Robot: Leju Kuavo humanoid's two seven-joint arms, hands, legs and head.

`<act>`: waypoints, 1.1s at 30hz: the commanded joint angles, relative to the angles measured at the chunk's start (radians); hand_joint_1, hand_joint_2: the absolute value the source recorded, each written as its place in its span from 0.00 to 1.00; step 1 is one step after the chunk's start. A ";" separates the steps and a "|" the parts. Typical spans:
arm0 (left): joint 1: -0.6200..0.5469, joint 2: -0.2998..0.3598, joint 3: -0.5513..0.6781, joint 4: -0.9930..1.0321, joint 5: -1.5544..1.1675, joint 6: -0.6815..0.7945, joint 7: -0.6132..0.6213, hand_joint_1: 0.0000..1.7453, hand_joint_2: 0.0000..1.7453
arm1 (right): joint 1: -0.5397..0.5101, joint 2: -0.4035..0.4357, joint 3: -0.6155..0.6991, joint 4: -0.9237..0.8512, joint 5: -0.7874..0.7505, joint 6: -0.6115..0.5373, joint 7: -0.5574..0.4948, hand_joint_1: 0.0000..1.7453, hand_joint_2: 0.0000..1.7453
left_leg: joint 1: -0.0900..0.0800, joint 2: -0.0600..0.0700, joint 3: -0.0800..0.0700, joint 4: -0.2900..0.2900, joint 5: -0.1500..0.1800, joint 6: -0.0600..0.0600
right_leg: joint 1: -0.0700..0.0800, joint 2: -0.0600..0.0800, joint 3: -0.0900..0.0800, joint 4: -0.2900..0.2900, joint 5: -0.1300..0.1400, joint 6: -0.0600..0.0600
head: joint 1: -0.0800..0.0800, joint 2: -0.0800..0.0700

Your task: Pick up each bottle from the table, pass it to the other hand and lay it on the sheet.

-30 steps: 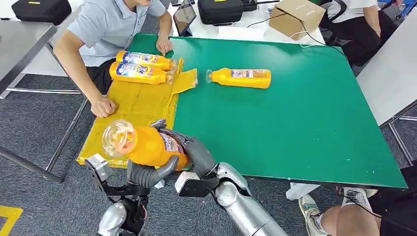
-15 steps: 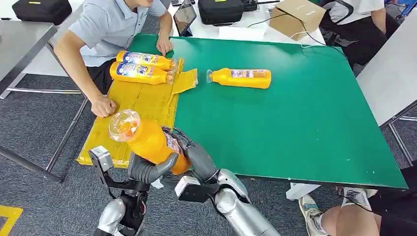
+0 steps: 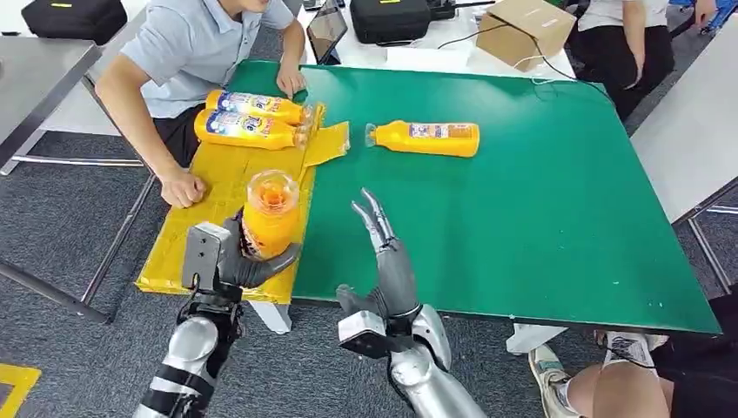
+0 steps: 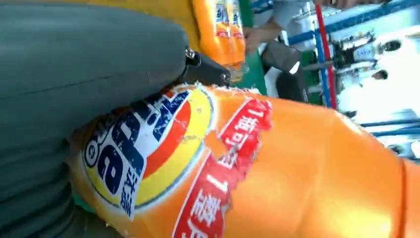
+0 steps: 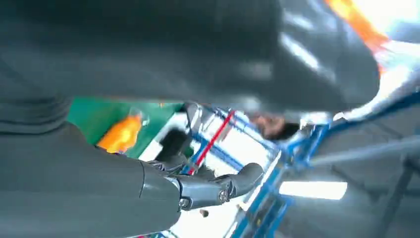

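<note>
The orange plastic detergent bottle now rests solely in the left hand above the yellow sheet, while the right hand has let go, fingers spread, so the handover looks complete.

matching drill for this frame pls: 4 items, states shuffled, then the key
Items:
1. left hand
2. right hand
3. lone bottle
4. pair of bottles

States:
A. lying side by side on the yellow sheet
B. lying on the green table, off the sheet
C. holding an orange bottle, its end toward the head camera
D. holding nothing, fingers stretched out over the table

Pairs: 1-C, 2-D, 3-B, 4-A
</note>
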 commanded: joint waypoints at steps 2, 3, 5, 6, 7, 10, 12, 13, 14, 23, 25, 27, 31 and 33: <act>-0.302 0.084 0.016 0.384 -0.358 0.069 0.065 1.00 1.00 | -0.010 -0.008 -0.005 0.004 -0.054 -0.002 -0.025 0.00 0.00 | 0.001 -0.002 0.006 -0.001 -0.001 -0.001 | 0.001 -0.004 0.007 -0.001 -0.002 -0.002 | 0.000 0.000; -0.317 0.077 0.030 0.408 -0.369 0.063 0.061 1.00 1.00 | -0.009 -0.006 0.002 0.002 -0.057 0.001 -0.025 0.00 0.00 | 0.001 -0.003 0.007 -0.001 -0.001 -0.001 | 0.001 -0.005 0.008 -0.001 -0.002 -0.003 | 0.000 0.000; -0.383 0.096 -0.021 0.521 -0.520 0.058 0.092 1.00 1.00 | -0.008 -0.005 0.020 0.000 -0.065 0.020 -0.024 0.00 0.00 | 0.001 -0.004 0.005 0.000 -0.001 -0.001 | 0.001 -0.005 0.007 0.000 -0.002 -0.002 | 0.000 0.000; -0.388 0.095 -0.020 0.528 -0.522 0.056 0.091 1.00 1.00 | -0.007 -0.004 0.021 0.000 -0.065 0.021 -0.023 0.00 0.00 | 0.000 -0.003 0.004 -0.001 0.000 -0.001 | 0.001 -0.004 0.005 0.000 -0.001 -0.002 | 0.000 0.000; -0.426 0.101 -0.046 0.605 -0.594 0.062 0.100 1.00 1.00 | -0.008 -0.004 0.028 0.000 -0.079 0.039 -0.023 0.00 0.00 | 0.000 -0.003 0.003 -0.001 0.000 -0.001 | 0.000 -0.004 0.004 0.000 -0.001 -0.001 | 0.000 0.000; -0.500 0.099 -0.097 0.791 -0.754 0.026 0.122 1.00 1.00 | -0.004 -0.004 0.046 -0.015 -0.094 0.059 -0.032 0.00 0.00 | 0.001 -0.004 0.006 -0.001 0.000 -0.002 | 0.001 -0.006 0.008 0.000 -0.002 -0.002 | 0.000 0.000; -0.512 0.088 -0.101 0.856 -0.794 0.028 0.140 1.00 1.00 | 0.001 -0.006 0.054 -0.035 -0.104 0.066 -0.039 0.00 0.00 | 0.000 -0.003 0.003 -0.001 0.000 -0.001 | 0.000 -0.004 0.004 -0.001 -0.001 -0.001 | 0.000 0.000; -0.519 0.086 -0.112 0.887 -0.818 0.034 0.144 1.00 1.00 | 0.003 -0.008 0.058 -0.045 -0.106 0.068 -0.038 0.00 0.00 | 0.000 -0.003 0.005 -0.001 0.000 -0.001 | 0.001 -0.004 0.007 -0.001 -0.002 -0.001 | 0.000 0.000; -0.528 0.084 -0.131 0.917 -0.853 0.028 0.151 1.00 1.00 | 0.006 -0.009 0.060 -0.057 -0.113 0.072 -0.038 0.00 0.00 | 0.000 -0.001 0.004 -0.001 0.000 -0.001 | 0.000 -0.002 0.005 -0.001 -0.001 -0.001 | 0.000 0.000; -0.537 0.060 -0.145 0.987 -0.909 0.004 0.173 1.00 1.00 | 0.016 -0.020 0.068 -0.085 -0.131 0.093 -0.025 0.00 0.00 | 0.000 0.000 0.002 0.000 0.000 -0.001 | 0.001 -0.001 0.003 0.000 -0.001 -0.001 | 0.000 0.000; -0.537 0.059 -0.144 1.003 -0.950 0.010 0.180 1.00 1.00 | 0.013 -0.018 0.061 -0.073 -0.145 0.108 -0.018 0.00 0.00 | 0.000 0.000 0.002 0.000 0.000 -0.001 | 0.001 -0.002 0.003 0.000 -0.001 -0.001 | 0.000 0.000; -0.530 0.043 -0.074 1.014 -0.916 -0.006 0.181 0.99 1.00 | 0.009 -0.014 0.058 -0.060 -0.153 0.118 -0.020 0.00 0.00 | 0.000 0.000 0.005 -0.001 -0.001 -0.001 | 0.001 -0.002 0.005 -0.001 -0.001 -0.001 | 0.000 0.000; -0.519 0.024 0.002 1.017 -0.854 -0.048 0.149 0.05 1.00 | 0.004 -0.008 0.057 -0.045 -0.162 0.123 -0.019 0.00 0.00 | 0.000 0.001 0.004 -0.001 0.000 -0.001 | 0.000 0.000 0.004 -0.001 0.000 -0.001 | 0.000 0.000; -0.520 0.018 0.030 1.019 -0.825 -0.073 0.143 0.00 1.00 | 0.000 -0.006 0.054 -0.035 -0.166 0.123 -0.019 0.00 0.00 | 0.000 0.000 0.005 -0.001 0.000 -0.001 | 0.000 -0.001 0.006 -0.001 -0.001 -0.001 | 0.000 0.000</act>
